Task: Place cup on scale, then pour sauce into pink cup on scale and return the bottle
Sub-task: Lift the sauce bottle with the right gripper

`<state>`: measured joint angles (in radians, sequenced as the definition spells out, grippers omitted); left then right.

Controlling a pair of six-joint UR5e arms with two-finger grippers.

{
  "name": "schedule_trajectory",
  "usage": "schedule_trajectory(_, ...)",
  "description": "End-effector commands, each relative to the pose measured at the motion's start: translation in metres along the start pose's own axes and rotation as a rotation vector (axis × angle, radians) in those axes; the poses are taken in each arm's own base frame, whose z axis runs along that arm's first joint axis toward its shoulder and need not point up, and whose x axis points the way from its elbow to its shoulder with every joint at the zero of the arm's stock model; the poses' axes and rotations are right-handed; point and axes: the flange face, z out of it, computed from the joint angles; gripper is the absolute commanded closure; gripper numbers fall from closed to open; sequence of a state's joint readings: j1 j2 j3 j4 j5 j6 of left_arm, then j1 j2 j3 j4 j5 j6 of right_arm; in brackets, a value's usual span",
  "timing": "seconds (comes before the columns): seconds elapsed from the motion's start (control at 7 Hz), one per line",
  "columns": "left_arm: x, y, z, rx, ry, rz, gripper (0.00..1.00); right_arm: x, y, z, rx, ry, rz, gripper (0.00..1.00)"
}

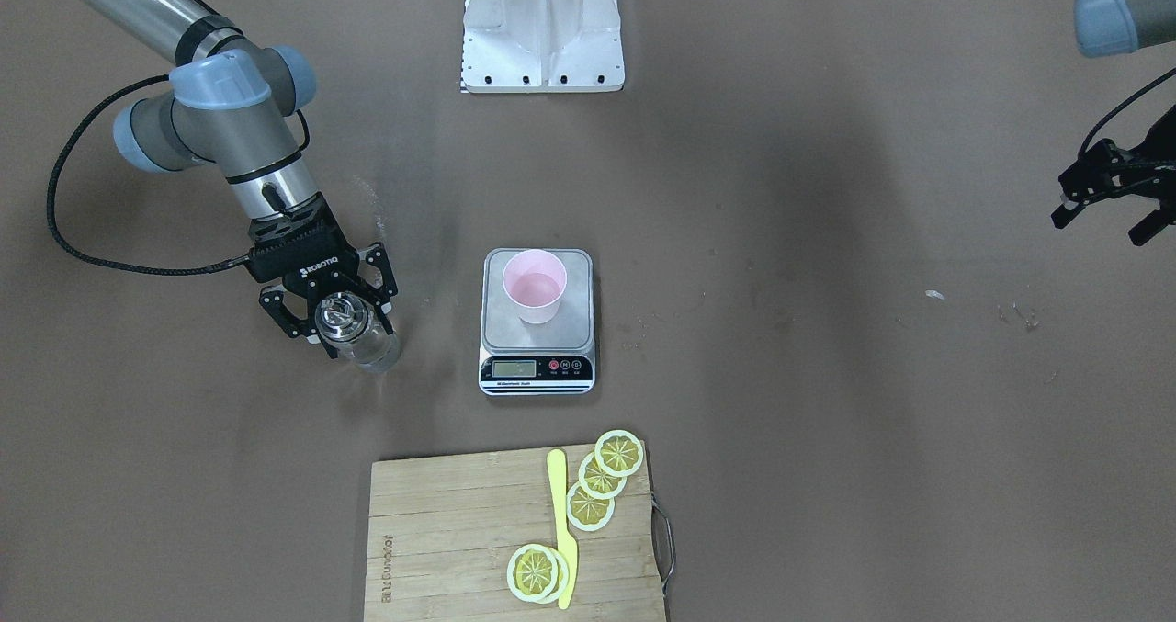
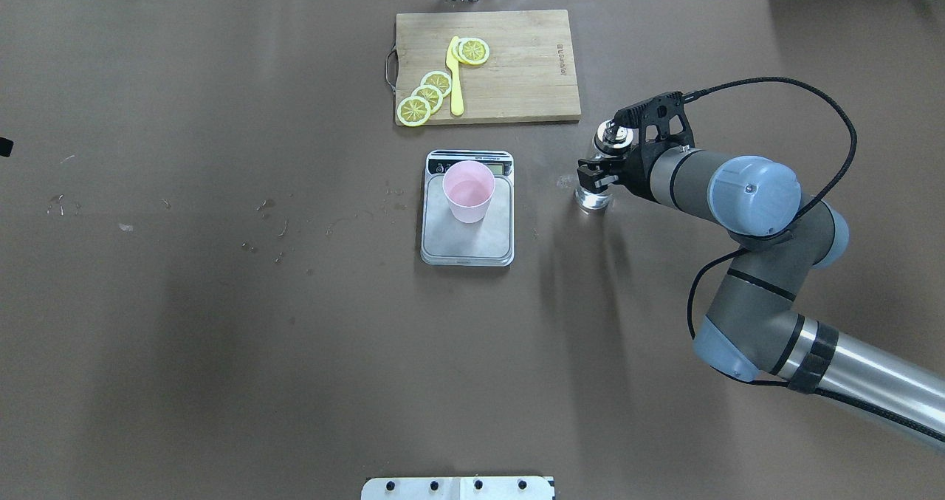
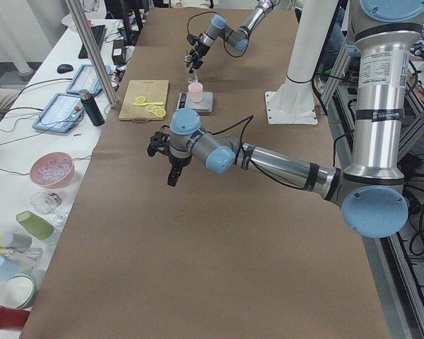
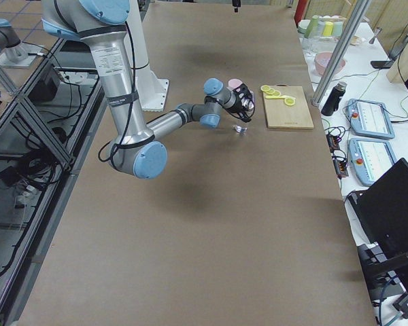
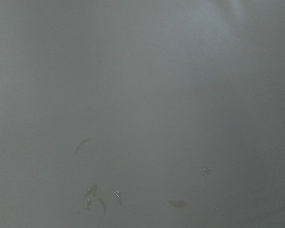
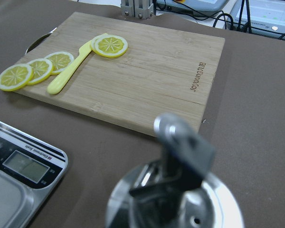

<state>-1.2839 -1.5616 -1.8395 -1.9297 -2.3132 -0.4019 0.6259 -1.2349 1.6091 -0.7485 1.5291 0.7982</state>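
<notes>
— Pincers, item one?
— Right gripper (image 1: 340, 317): fingers closed around the bottle, still well apart. Nothing else touched.
— Item two?
— Left gripper (image 1: 1102, 216): fingers spread apart, holding nothing, above the table (image 1: 827, 374) well off to the side.
— Counts?
— Bottle (image 2: 593, 199): one. Cup (image 1: 535, 284): one. Scale (image 1: 496, 326): one. Board (image 1: 459, 530): one. Knife (image 1: 560, 530): one. Lemon slices (image 1: 589, 507): five, it seems; three overlapping in a row, two stacked beside the knife's blade.
— Bottle, condition?
— Slim, clear, silver pour-spout cap on top. Upright, near the scale on the robot's right and apart from it, base at the tabletop; whether it touches, cannot tell. Level of the clear liquid inside not readable.
— Cup?
— Pale pink, tapered, no handle. Upright on the steel platform, toward the end away from the display. Narrower than the platform.
— Scale?
— Flat, silver top, black front panel, small LCD, round buttons. Sits between the robot's base and the board.
</notes>
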Motion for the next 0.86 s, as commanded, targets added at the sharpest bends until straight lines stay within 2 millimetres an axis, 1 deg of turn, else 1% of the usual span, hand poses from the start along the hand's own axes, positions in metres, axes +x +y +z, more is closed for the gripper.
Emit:
schedule_trajectory(0.0,0.0,0.0,0.0,0.001,0.0,0.001,0.03,0.007,-0.004,0.0,-0.011,0.034,0.002,1.0)
schedule_trajectory(0.14,0.001,0.0,-0.001,0.001,0.002,0.002,0.03,0.005,-0.017,-0.004,0.021,0.072,0.0,1.0)
schedule_trajectory(0.29,0.001,0.0,-0.001,0.001,0.002,0.002,0.03,0.0,-0.026,-0.016,0.019,0.067,-0.005,1.0)
schedule_trajectory(0.57,0.001,0.0,-0.001,0.001,0.002,0.002,0.03,-0.023,-0.049,-0.054,-0.052,0.13,-0.014,1.0)
schedule_trajectory(0.71,0.001,0.0,-0.001,0.001,0.002,0.002,0.03,-0.035,-0.059,-0.069,-0.096,0.17,-0.032,1.0)
